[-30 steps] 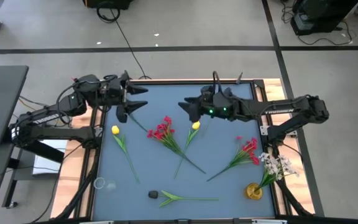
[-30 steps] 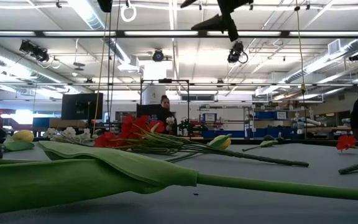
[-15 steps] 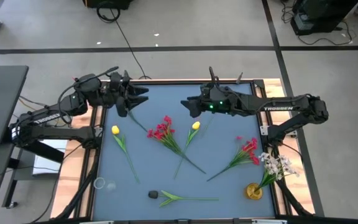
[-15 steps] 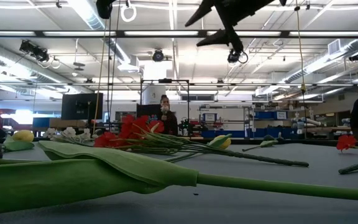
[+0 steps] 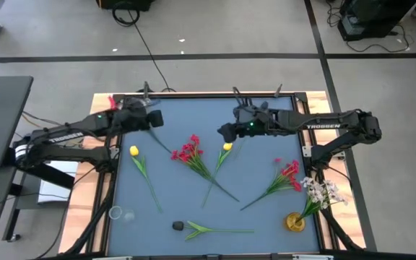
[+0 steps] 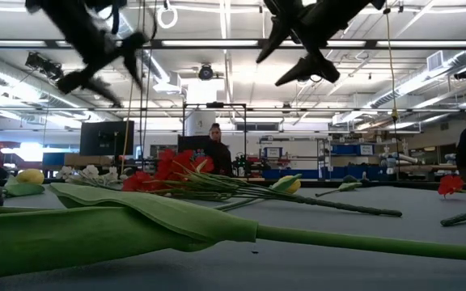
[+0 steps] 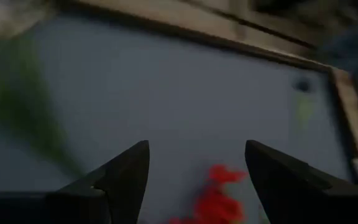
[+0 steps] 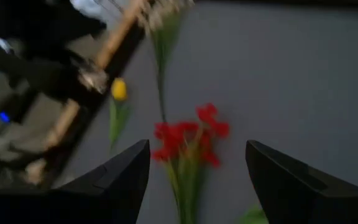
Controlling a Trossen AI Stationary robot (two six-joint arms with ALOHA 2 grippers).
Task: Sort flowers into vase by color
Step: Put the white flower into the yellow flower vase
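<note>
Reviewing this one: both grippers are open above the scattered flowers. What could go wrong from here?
1. The red cluster and the yellow tulip have stems crossing, so the right gripper might drag both.
2. The vase sits at the mat's corner with the white spray leaning out; it may tip.
3. The left gripper hovers nearby; the arms might collide.

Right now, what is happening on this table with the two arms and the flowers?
Both arms hover over the far half of the blue table, holding nothing. The left gripper and the right gripper are open. Red flowers, yellow tulips and a dark bud lie loose on the table. Only a white spray stands in the gold vase at the near right corner.
</note>
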